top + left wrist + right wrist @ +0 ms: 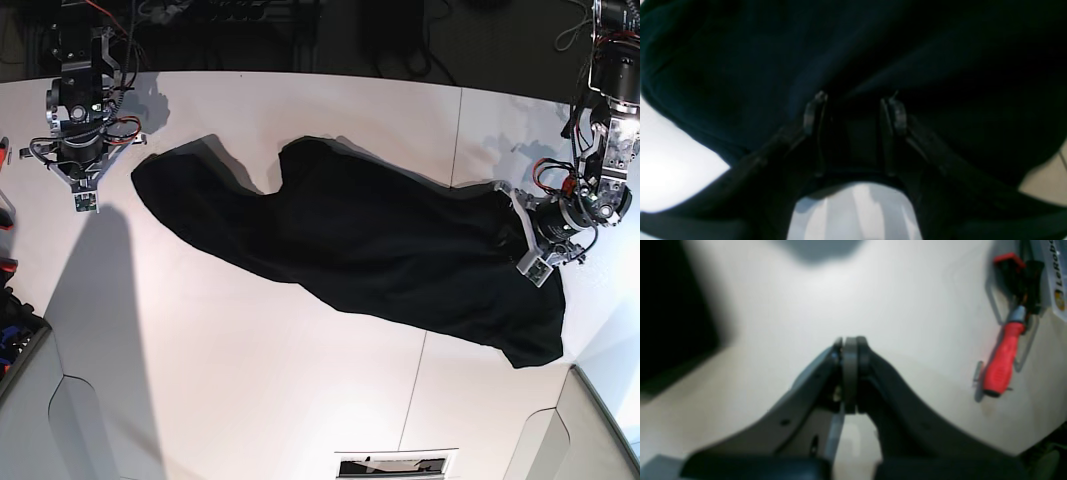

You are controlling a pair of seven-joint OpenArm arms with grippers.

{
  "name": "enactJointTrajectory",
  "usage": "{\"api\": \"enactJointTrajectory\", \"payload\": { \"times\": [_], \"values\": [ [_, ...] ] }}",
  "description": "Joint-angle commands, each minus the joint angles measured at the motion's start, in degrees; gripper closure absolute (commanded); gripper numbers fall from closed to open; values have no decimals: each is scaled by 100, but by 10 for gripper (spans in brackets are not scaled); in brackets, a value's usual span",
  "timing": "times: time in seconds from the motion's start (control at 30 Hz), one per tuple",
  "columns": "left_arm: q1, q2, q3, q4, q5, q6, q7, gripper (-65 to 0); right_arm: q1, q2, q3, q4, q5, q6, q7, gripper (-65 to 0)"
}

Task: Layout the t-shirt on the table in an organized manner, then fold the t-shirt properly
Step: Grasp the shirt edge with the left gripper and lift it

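Observation:
The black t-shirt point(350, 240) lies stretched out diagonally across the white table point(250, 380), rumpled, with no print showing. My left gripper point(515, 230) is over the shirt's right end. In the left wrist view its fingers point(815, 110) stand apart, the left gripper point(855, 106) is above the t-shirt point(773, 50), and dark cloth fills the gap. Whether any of it is pinched is unclear. My right gripper point(84, 195) hangs over bare table just left of the shirt's left end. In its own view the right gripper point(850, 343) is shut on nothing, with the t-shirt point(666, 306) off to the left.
A red-handled screwdriver point(1002, 356) and other tools lie at the table's left edge near my right arm. A dark bin point(15, 340) stands off the lower left corner. The table's seam point(412, 400) runs under the shirt. A slot point(395, 465) sits at the near edge.

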State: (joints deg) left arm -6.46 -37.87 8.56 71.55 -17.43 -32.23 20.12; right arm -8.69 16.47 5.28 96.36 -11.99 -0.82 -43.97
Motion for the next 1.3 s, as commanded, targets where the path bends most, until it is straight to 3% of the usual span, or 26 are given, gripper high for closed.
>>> {"api": "enactJointTrajectory", "payload": {
  "times": [0.0,0.07,0.2,0.27,0.43,0.6,0.77,0.97,1.1,1.27],
  "values": [
    [-205,-153,-50,68,-59,13,-98,-270,57,72,39,79,-42,-20,63,0],
    [-330,-258,-50,140,-197,9,28,-270,57,66,26,81,26,-20,-13,0],
    [-334,-428,-50,966,-1051,-57,595,-270,55,57,26,144,297,-15,-129,0],
    [-289,-437,-50,1558,-1353,-57,918,-270,39,46,26,280,389,131,-122,0],
    [39,-372,-48,2959,-1626,-57,1132,-271,26,-212,26,785,551,278,-216,0],
    [369,142,46,3451,-1845,-52,1165,-271,26,-614,26,826,844,525,-33,0],
    [570,859,439,3095,-1390,-28,1178,-271,74,-907,26,811,1158,525,306,0],
    [601,1362,1071,2835,-1294,13,1451,-271,452,-999,28,236,1224,560,476,0],
    [789,1620,1261,2837,-1200,17,1467,-271,787,-997,28,-404,1228,868,520,0],
    [1021,1838,1259,2905,-951,466,1567,-271,1045,-997,28,-1021,1228,1034,605,0]
  ]
}}
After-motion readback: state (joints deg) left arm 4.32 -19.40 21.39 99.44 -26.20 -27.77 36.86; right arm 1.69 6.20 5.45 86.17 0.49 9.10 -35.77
